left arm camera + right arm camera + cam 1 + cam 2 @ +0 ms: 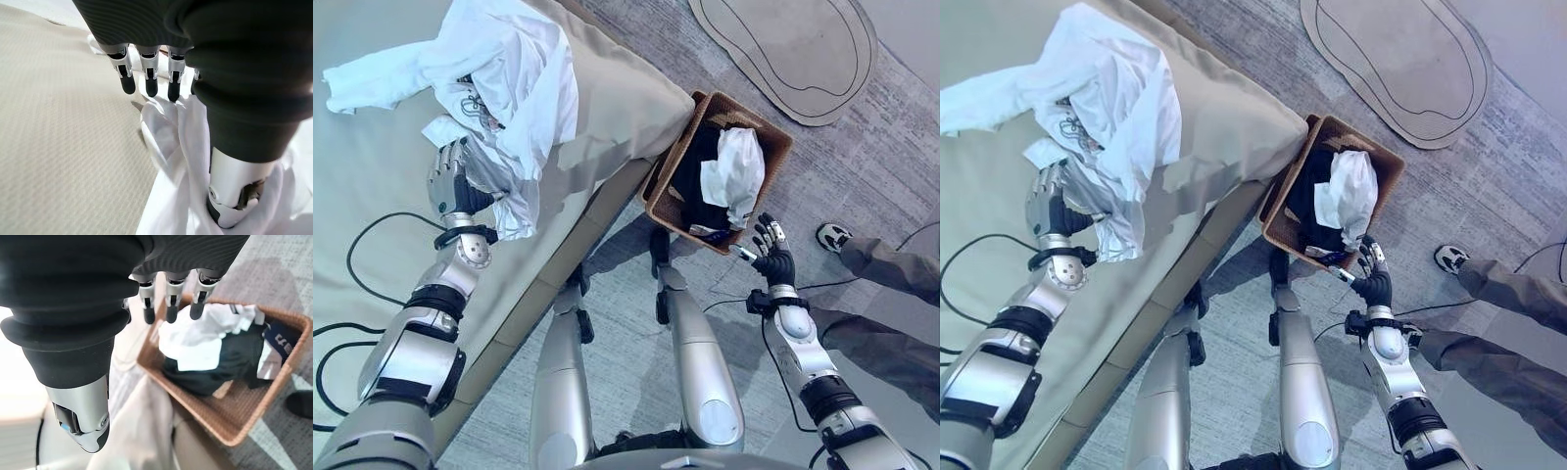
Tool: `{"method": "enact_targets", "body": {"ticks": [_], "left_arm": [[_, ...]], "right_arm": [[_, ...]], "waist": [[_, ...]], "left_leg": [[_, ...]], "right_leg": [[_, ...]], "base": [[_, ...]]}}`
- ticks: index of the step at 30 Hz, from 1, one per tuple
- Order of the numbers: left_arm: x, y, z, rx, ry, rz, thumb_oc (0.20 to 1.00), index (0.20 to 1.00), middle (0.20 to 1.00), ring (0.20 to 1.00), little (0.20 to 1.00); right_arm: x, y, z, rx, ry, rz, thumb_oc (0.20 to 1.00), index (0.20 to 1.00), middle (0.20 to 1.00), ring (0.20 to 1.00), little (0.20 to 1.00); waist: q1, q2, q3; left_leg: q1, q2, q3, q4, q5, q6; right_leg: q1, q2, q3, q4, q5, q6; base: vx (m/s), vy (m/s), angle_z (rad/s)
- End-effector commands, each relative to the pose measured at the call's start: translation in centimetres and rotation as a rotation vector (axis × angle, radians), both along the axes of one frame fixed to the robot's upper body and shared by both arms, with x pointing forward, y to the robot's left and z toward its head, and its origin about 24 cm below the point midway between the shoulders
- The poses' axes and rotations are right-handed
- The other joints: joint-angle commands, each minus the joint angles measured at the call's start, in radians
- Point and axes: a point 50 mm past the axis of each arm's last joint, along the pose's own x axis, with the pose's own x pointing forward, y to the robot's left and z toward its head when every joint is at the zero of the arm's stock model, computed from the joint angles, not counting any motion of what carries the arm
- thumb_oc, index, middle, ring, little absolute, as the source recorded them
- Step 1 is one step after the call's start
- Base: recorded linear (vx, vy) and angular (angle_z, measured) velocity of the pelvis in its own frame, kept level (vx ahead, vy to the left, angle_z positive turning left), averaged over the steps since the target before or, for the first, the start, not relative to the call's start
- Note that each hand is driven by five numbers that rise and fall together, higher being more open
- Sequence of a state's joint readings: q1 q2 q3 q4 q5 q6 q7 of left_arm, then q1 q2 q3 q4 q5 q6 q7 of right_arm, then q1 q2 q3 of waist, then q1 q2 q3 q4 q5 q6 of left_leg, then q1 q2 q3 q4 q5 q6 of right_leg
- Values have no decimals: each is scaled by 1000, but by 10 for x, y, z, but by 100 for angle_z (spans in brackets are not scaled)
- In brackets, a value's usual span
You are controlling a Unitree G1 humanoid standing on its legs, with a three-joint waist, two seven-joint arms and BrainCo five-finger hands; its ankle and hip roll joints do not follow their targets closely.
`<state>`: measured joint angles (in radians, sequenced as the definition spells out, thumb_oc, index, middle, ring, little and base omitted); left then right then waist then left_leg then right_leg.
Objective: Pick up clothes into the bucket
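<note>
- Right hand (771, 257) hangs with relaxed fingers, holding nothing, just beside the wicker basket (771, 132) that already holds dark and white clothes.
- Left hand (448, 181) rests open on the white shirt (514, 73) on the bed (372, 186).
- Shirt looks light, limp and floppy; a bunched fold seems the best hold.
- Its underside and the thumb tip are buried in cloth.

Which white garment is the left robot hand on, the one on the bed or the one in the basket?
The white garment on the bed: the left robot hand rests open on its hanging edge. The other white piece lies in the wicker basket.
</note>
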<state>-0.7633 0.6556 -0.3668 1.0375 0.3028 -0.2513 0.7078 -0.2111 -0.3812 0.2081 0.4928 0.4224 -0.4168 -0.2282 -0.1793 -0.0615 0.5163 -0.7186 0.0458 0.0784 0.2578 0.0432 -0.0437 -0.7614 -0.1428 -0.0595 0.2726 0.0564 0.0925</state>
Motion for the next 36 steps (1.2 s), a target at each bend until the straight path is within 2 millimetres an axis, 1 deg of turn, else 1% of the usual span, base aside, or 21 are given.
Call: {"method": "enact_targets", "body": {"ticks": [1,5,6,7,8,12,19,22,23,25,27,28,29,30,31,32,33,34,35,36], "left_arm": [[-4,7,1,74,5,9,1000,1000,1000,1000,1000],[2,-8,-12,150,127,-56,1000,1000,1000,1000,1000],[2,-11,-17,167,165,-74,479,479,479,479,479],[3,-14,-17,173,165,-86,373,373,373,373,373],[3,-17,-20,160,178,-102,200,200,200,200,200],[2,-25,-29,135,194,-135,200,200,200,200,200],[-3,-29,-40,84,200,-154,200,200,200,200,200],[-7,-33,-49,42,215,-173,200,200,200,200,200],[-7,-33,-49,42,215,-172,200,200,200,200,200],[-10,-36,-57,16,232,-181,200,200,200,200,200],[-20,-46,-75,-40,271,-221,200,200,200,200,200],[-20,-46,-75,-40,272,-221,200,200,200,200,200],[-24,-49,-83,-70,289,-236,200,200,200,200,200],[-34,-57,-97,-100,316,-275,200,200,200,200,200],[-34,-57,-96,-100,316,-275,200,200,200,200,200],[-42,-66,-103,-124,319,-320,200,200,200,200,200],[-42,-66,-103,-124,319,-319,200,200,200,200,200],[-53,-76,-112,-146,332,-377,200,200,200,200,200],[-53,-76,-112,-146,333,-376,200,200,200,200,200],[-58,-79,-113,-153,331,-401,200,200,200,200,200]], "right_arm": [[-9,-7,14,-14,-92,-4,1000,1000,1000,1000,1000],[-6,-8,15,-25,-91,-5,1000,1000,1000,1000,1000],[-5,-8,15,-30,-89,-3,1000,1000,1000,1000,1000],[-4,-8,15,-31,-85,-1,1000,1000,1000,1000,1000],[-4,-8,16,-31,-89,-1,1000,1000,1000,1000,1000],[-2,-8,15,-28,-85,3,1000,1000,1000,1000,1000],[-3,-8,13,-30,-73,4,1000,1000,1000,1000,1000],[-4,-7,6,-38,-40,0,1000,1000,1000,1000,1000],[-4,-7,6,-38,-40,0,1000,1000,1000,1000,1000],[-5,-7,1,-42,-15,-5,1000,1000,1000,1000,1000],[-6,-8,-7,-72,29,-8,1000,1000,1000,1000,1000],[-6,-8,-7,-72,29,-8,1000,1000,1000,1000,1000],[-6,-8,-11,-112,55,-2,1000,1000,1000,1000,1000],[-4,-6,-13,-211,82,16,1000,1000,1000,1000,1000],[-4,-6,-13,-211,82,16,1000,1000,1000,1000,1000],[-2,-5,-13,-282,90,40,1000,1000,1000,1000,1000],[-2,-5,-13,-282,90,40,1000,1000,1000,1000,1000],[1,-2,-16,-332,112,63,1000,1000,1000,1000,1000],[0,-2,-16,-332,112,64,1000,1000,1000,1000,1000],[2,1,-15,-362,109,81,1000,1000,1000,1000,1000]], "waist": [[-8,-7,-41],[-14,-4,-40],[-15,-4,-40],[-15,-4,-40],[-15,-4,-42],[-14,-3,-49],[-5,0,-66],[4,4,-78],[4,3,-78],[10,5,-85],[29,11,-99],[29,11,-98],[36,14,-110],[56,20,-122],[55,20,-124],[73,24,-136],[71,23,-137],[94,30,-156],[93,30,-154],[101,32,-162]], "left_leg": [[-74,34,-33,120,-33,-6],[-80,31,-33,126,-35,-4],[-77,30,-31,125,-36,-3],[-77,30,-30,126,-37,-2],[-74,29,-29,124,-38,-1],[-67,28,-28,119,-38,-2],[-30,23,-31,98,-35,-4],[12,17,-34,79,-33,-5],[13,17,-34,79,-32,-5],[47,16,-35,63,-30,-6],[119,14,-39,29,-29,-6],[121,14,-39,28,-29,-6],[150,13,-42,8,-24,-6],[213,14,-44,-19,-27,-8],[212,13,-44,-22,-23,-7],[263,12,-48,-40,-25,-8],[262,11,-49,-44,-21,-8],[311,10,-59,-75,-17,-10],[315,10,-59,-78,-16,-10],[336,10,-63,-89,-14,-11]], "right_leg": [[13,-52,24,28,20,70],[4,-52,29,30,22,70],[6,-52,29,29,24,70],[4,-52,30,30,23,70],[6,-51,31,30,23,70],[12,-52,29,24,21,69],[49,-55,22,13,19,68],[91,-60,14,5,17,70],[92,-60,14,4,17,70],[125,-64,6,-6,17,71],[195,-70,-2,-26,16,73],[196,-70,-2,-26,16,73],[223,-73,-8,-41,19,74],[293,-76,-20,-64,17,78],[292,-77,-21,-67,20,78],[348,-79,-32,-89,15,79],[348,-79,-33,-92,18,79],[404,-81,-49,-125,19,81],[409,-81,-50,-127,19,81],[431,-81,-57,-138,19,81]], "base": [[0,0,0],[0,0,0],[0,0,0],[6,33,1],[0,0,0],[0,0,0],[0,0,0],[32,-10,4],[39,-10,5],[35,0,5],[77,3,5],[88,-8,2],[124,-34,0],[121,-32,1],[148,-59,3],[64,-30,4],[142,-63,10],[73,-32,12],[96,-57,21],[46,-49,20]]}}
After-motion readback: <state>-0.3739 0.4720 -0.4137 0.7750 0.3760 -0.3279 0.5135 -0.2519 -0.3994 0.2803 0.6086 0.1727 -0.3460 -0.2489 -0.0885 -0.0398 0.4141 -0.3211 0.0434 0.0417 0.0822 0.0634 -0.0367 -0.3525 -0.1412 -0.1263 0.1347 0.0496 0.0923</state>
